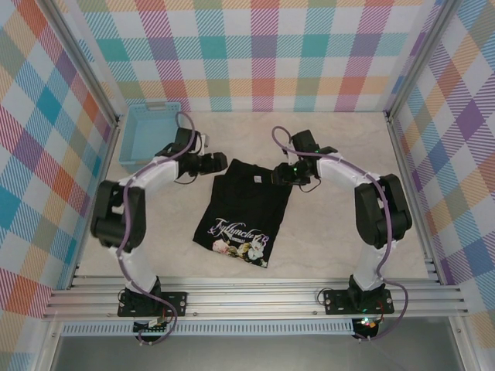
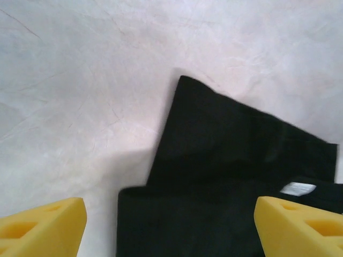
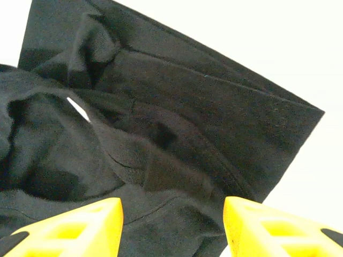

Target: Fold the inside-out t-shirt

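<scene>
The inside-out t-shirt [image 1: 244, 212] lies on the table as a narrow black oblong, with its pink-and-white floral print at the near end. My left gripper [image 1: 219, 164] hovers at the shirt's far left corner. In the left wrist view it [image 2: 170, 214] is open wide, with layered black cloth [image 2: 225, 160] and a white label [image 2: 297, 188] below it. My right gripper [image 1: 280, 176] is over the far right corner. It [image 3: 172, 206] is open, yellow fingertips [image 3: 80, 225] apart above rumpled folds of the shirt [image 3: 177, 107], with nothing pinched between them.
A light blue plastic basket [image 1: 151, 135] stands at the far left of the table, just behind my left arm. Pale marbled tabletop [image 2: 80, 80] surrounds the shirt. Checked walls close in the back and both sides.
</scene>
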Robot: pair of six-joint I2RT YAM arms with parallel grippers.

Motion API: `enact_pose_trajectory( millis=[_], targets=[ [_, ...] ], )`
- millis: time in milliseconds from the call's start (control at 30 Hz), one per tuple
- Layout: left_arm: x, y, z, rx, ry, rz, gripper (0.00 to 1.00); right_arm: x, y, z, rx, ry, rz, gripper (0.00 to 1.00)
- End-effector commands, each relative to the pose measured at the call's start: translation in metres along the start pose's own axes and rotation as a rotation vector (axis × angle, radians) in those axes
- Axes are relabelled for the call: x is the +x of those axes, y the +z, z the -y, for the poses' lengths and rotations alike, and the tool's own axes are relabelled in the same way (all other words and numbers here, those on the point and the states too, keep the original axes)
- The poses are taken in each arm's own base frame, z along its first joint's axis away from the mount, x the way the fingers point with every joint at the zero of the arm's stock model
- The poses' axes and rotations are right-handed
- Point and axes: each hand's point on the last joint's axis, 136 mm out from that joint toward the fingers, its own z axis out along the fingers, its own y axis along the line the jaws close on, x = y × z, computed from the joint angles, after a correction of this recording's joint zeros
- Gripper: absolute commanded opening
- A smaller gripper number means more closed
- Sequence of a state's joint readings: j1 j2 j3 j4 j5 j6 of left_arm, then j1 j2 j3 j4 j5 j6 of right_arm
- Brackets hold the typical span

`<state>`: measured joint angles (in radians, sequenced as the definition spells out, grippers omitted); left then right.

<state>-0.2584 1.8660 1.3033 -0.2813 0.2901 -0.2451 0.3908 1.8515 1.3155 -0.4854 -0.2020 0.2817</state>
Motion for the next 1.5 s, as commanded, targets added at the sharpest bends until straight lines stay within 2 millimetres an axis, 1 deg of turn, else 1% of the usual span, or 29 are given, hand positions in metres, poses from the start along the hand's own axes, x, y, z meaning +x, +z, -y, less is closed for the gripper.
enact_pose_trajectory(
  millis=[0,67,167,233,333,400,467,500,567,633,733,767,933,1033,1167,1267,1300,1333,1400,1433,1467],
  targets=[
    [0.012,0.012,0.003,0.044,0.032,-0.114,0.77,0.003,0.012,-0.002,-0.052,0.056,-0.022,0.53],
    [0.017,0.019,0.005,0.065,0.032,-0.145,0.75,0.005,0.014,0.002,-0.037,0.055,-0.022,0.54],
    [0.026,0.027,-0.001,0.055,0.027,-0.175,0.74,0.008,0.019,0.010,-0.008,0.054,-0.035,0.55],
    [0.029,0.031,-0.002,0.057,0.030,-0.196,0.70,0.011,0.021,0.014,0.007,0.060,-0.048,0.56],
    [0.031,0.035,-0.001,0.072,0.024,-0.209,0.62,0.015,0.025,0.020,0.022,0.067,-0.062,0.57],
    [0.031,0.036,0.000,0.080,0.022,-0.211,0.55,0.017,0.028,0.019,0.016,0.069,-0.067,0.57],
    [0.032,0.036,0.000,0.080,0.022,-0.216,0.50,0.018,0.032,0.019,0.003,0.078,-0.072,0.55],
    [0.032,0.036,-0.001,0.077,0.024,-0.218,0.46,0.018,0.034,0.018,-0.005,0.082,-0.074,0.53],
    [0.029,0.035,0.000,0.076,0.028,-0.214,0.39,0.017,0.035,0.016,-0.014,0.081,-0.070,0.47],
    [0.026,0.034,0.002,0.076,0.031,-0.205,0.31,0.014,0.034,0.015,-0.018,0.072,-0.055,0.36],
    [0.018,0.030,0.004,0.073,0.039,-0.185,0.24,0.008,0.031,0.012,-0.029,0.061,-0.041,0.19],
    [0.015,0.028,0.005,0.074,0.043,-0.177,0.20,0.007,0.030,0.011,-0.028,0.055,-0.037,0.15],
    [0.000,0.015,0.015,0.085,0.075,-0.126,0.07,0.000,0.016,0.014,0.009,0.014,0.006,0.00],
    [-0.009,0.005,0.024,0.113,0.091,-0.090,0.01,-0.004,0.004,0.013,0.024,-0.011,0.040,0.00],
    [-0.021,-0.005,0.035,0.151,0.108,-0.047,0.00,-0.008,-0.011,0.013,0.050,-0.031,0.078,0.00],
    [-0.024,-0.005,0.038,0.160,0.110,-0.038,0.00,-0.010,-0.013,0.016,0.067,-0.023,0.082,0.00],
    [-0.026,-0.004,0.040,0.170,0.108,-0.035,0.00,-0.009,-0.012,0.017,0.072,-0.016,0.076,0.02],
    [-0.027,-0.003,0.041,0.179,0.106,-0.036,0.00,-0.008,-0.010,0.019,0.082,-0.003,0.067,0.09],
    [-0.027,-0.001,0.043,0.194,0.099,-0.039,0.00,-0.005,-0.006,0.025,0.108,0.018,0.052,0.29],
    [-0.027,0.001,0.043,0.196,0.096,-0.045,0.00,-0.003,-0.004,0.028,0.119,0.032,0.043,0.37],
    [-0.026,0.002,0.043,0.198,0.096,-0.047,0.00,-0.001,-0.002,0.029,0.121,0.042,0.035,0.42]
  ],
)
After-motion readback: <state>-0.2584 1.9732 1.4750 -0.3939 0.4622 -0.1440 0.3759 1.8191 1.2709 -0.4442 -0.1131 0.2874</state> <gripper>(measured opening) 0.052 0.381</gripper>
